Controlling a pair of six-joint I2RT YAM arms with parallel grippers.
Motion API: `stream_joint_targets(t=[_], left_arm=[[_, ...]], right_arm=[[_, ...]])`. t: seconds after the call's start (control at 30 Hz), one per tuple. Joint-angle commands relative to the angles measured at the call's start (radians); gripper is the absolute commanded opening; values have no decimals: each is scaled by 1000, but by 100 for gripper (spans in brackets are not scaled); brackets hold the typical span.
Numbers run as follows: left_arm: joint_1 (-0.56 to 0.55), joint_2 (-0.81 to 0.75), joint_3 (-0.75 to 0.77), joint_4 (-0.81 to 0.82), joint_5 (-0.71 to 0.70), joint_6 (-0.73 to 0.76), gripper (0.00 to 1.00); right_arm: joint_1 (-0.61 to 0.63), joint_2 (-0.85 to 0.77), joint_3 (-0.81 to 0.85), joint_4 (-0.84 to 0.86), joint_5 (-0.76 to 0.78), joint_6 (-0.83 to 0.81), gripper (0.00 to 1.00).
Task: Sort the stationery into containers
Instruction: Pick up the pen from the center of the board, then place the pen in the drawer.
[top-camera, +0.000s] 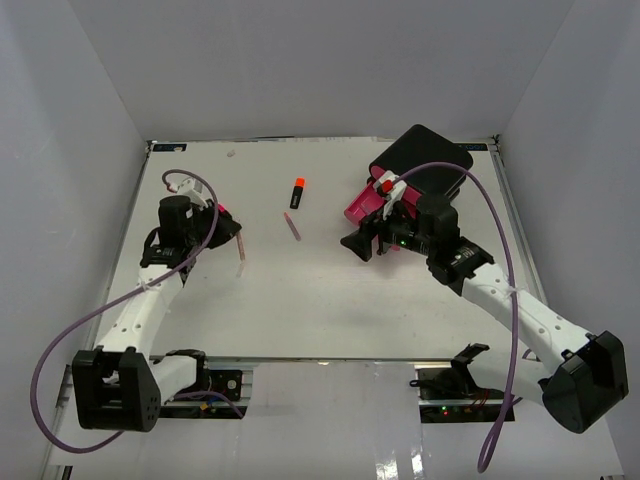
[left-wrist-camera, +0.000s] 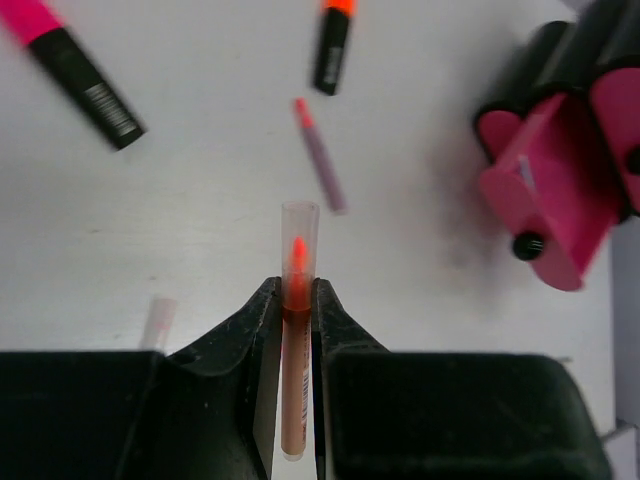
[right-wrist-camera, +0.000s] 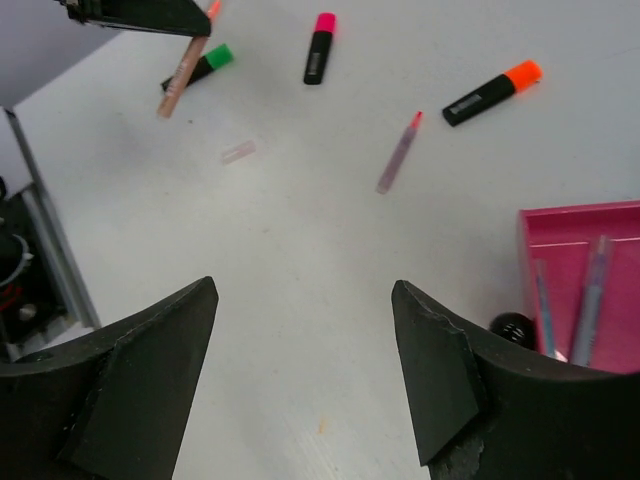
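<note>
Fingers (left-wrist-camera: 245, 340) of the left gripper (left-wrist-camera: 297, 292) pinch the orange pen (left-wrist-camera: 294, 350) between them, its capped tip poking out ahead, while the right gripper (right-wrist-camera: 302, 292) hangs spread beside the open pink drawer (right-wrist-camera: 570, 212).

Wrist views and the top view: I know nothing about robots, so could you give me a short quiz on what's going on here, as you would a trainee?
1. Pick one. What is the left tool doing?
A. It is shut on a green highlighter.
B. It is shut on an orange pen.
C. It is open and holds nothing.

2. True or false: the right tool is shut on a pink pen.

3. Fill in the blank: the highlighter lying nearest the open drawer has an ___ cap.

Key
1. B
2. False. It is open, with only bare table between its fingers.
3. orange
</note>
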Motion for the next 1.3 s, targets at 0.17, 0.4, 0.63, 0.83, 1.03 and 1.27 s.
stream_joint_targets(t=[0.17,0.4,0.63,0.83,1.03,1.27], left_arm=[[-101,-103,8,321,276,-137,8],[-168,-143,-57,556,352,-197,8],[-188,-192,-159,704,399,-223,9],[-194,-186,-186,762,419,-266,9],[-193,-188,-198,773,413,-277,9],[-193,-179,-199,774,415,-283,9]], right_arm=[[93,68,86,144,-89,209,78],[214,172,159,244,-8,264,76],[265,290,237,256,84,321,71],[279,358,285,271,83,336,70],[299,413,323,288,41,351,65],[306,430,325,307,23,350,51]])
